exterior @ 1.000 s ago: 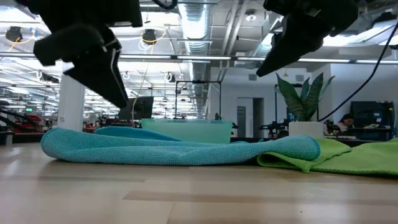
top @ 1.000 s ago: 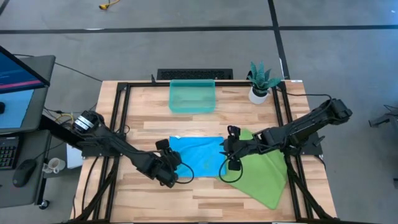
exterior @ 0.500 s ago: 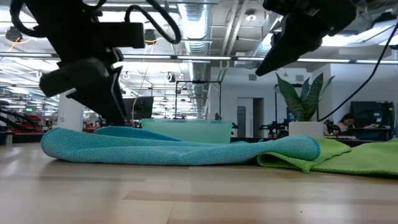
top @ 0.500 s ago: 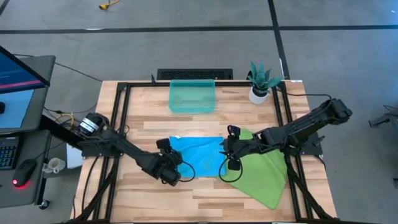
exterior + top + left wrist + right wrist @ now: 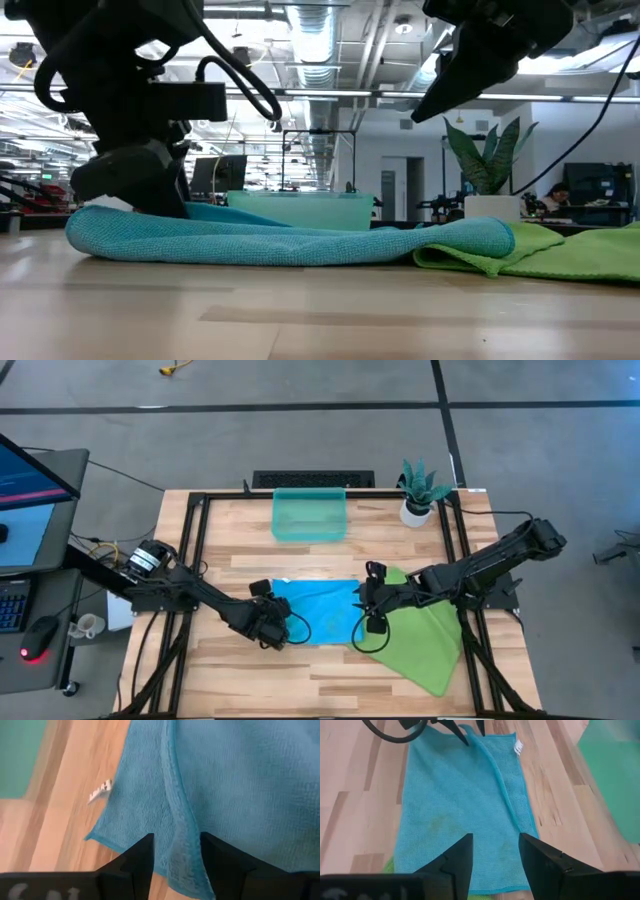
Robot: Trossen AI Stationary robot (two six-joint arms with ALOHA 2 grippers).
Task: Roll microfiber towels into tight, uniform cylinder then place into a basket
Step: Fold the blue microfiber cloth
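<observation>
Your left claw (image 5: pixel 176 851), fingers spread around the blue towel's (image 5: pixel 318 608) raised fold at the high view's middle; pinch, then start rolling.

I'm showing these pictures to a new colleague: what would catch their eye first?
The sky-blue towel spread flat at the table's middle, overlapping the lime-green towel to its right. The left gripper straddles a raised fold at the blue towel's left end; the right gripper hovers open over its other end.
</observation>
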